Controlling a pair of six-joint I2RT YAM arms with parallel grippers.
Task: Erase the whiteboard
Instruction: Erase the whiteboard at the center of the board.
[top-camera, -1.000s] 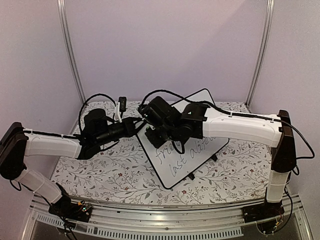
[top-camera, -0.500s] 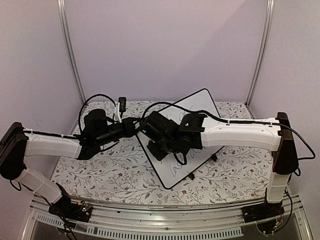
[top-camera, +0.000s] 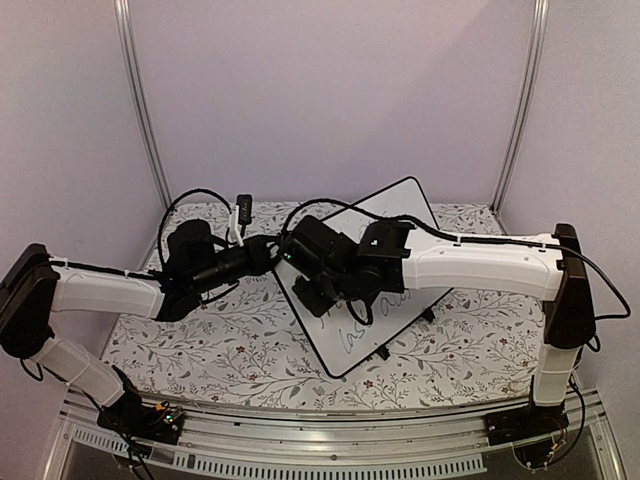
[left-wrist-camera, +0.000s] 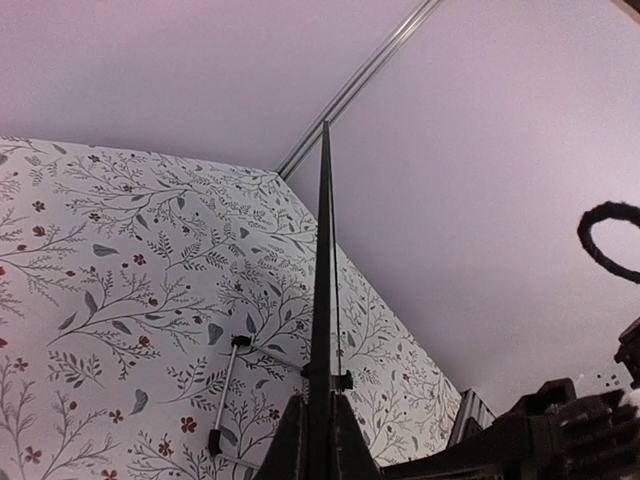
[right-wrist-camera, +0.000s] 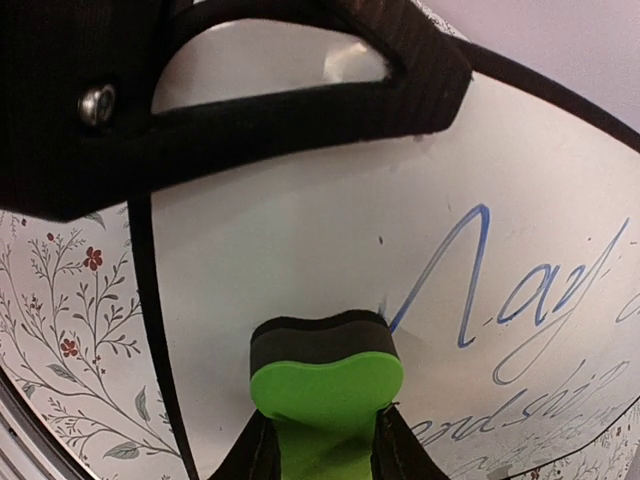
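Right wrist view: right jaws pinching green eraser (right-wrist-camera: 325, 385), foam end against whiteboard (right-wrist-camera: 290, 250) beside blue handwriting (right-wrist-camera: 470, 285); left jaws clamped on whiteboard's left edge. Whiteboard sits skewed on floral worktop (top-camera: 200, 340), right of centre

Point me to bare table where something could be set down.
Near-left cloth, between the left arm and the near corner of the whiteboard, is bare. So is the near-right strip between the whiteboard and the right arm. Crowded mid-table: both arms meet over the whiteboard.
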